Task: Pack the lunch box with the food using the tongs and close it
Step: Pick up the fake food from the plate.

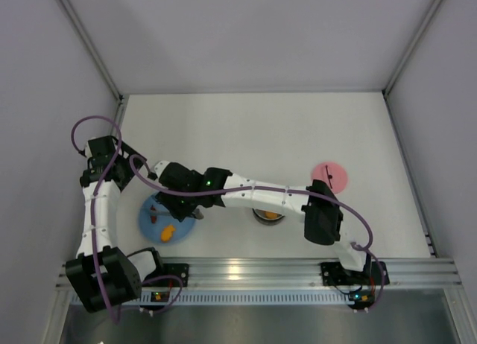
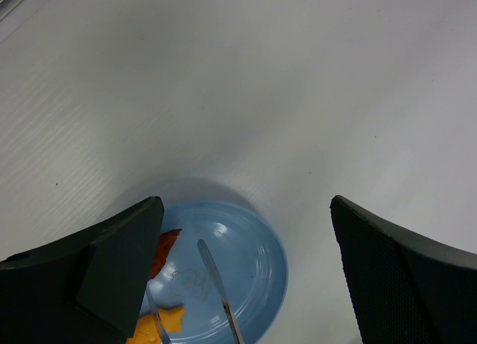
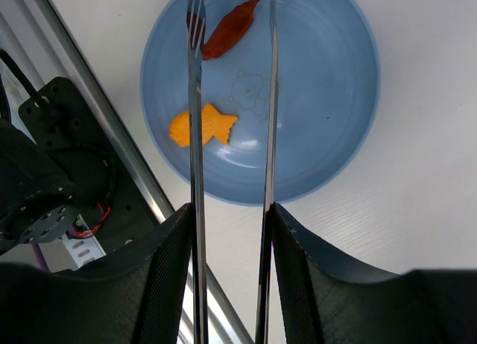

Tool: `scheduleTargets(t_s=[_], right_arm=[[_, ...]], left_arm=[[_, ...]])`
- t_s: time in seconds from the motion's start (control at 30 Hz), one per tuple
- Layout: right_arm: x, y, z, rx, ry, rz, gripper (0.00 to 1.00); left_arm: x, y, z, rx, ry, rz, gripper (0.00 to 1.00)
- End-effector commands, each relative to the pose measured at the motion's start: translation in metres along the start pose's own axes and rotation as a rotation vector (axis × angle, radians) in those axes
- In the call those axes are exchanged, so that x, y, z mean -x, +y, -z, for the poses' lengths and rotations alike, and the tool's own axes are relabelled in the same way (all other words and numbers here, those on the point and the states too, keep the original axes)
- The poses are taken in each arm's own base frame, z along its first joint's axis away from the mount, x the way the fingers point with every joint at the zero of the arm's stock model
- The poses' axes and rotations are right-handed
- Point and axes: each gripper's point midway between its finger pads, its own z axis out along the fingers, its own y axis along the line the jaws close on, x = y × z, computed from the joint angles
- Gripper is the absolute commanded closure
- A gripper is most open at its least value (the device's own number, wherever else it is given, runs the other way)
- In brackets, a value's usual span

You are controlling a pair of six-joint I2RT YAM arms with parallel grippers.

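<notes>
Two food pieces (image 3: 216, 126) lie on the round blue plate (image 3: 328, 120). The right pincer (image 3: 229, 214), partly closed, grips the long silver metal tongs (image 3: 196, 158), whose tips flank the red-brown strip (image 3: 227, 30); lower, then squeeze gently. The left pincer (image 2: 244, 206) gapes, empty. The round steel lunch box (image 1: 268, 216) sits near the plate.

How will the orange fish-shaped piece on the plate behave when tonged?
Orange fish piece looks thin and flat, so probably light and unlikely to roll. It lies flush on the glossy blue plate, so it may slide rather than lift. The smooth, narrow tongs may let it slip.
</notes>
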Motion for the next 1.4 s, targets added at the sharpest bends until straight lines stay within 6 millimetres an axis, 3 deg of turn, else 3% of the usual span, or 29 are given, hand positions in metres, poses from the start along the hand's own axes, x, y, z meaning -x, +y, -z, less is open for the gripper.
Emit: scheduleTargets(t_s=[0.0, 0.77, 1.17, 1.37], right_arm=[[0.036, 0.004, 0.003, 0.039, -0.105, -0.008, 0.56], [0.013, 0.017, -0.022, 0.015, -0.036, 0.024, 0.57], [0.008, 0.01, -0.004, -0.031, -0.035, 0.024, 0.68], [0.009, 0.001, 0.02, -0.069, -0.058, 0.017, 0.73]], left_arm=[[0.006, -0.002, -0.004, -0.012, -0.025, 0.006, 0.01], [0.004, -0.004, -0.004, -0.02, -0.019, 0.006, 0.01], [0.003, -0.006, -0.004, -0.031, -0.013, 0.008, 0.01], [0.003, -0.007, -0.003, -0.04, -0.014, 0.009, 0.01]])
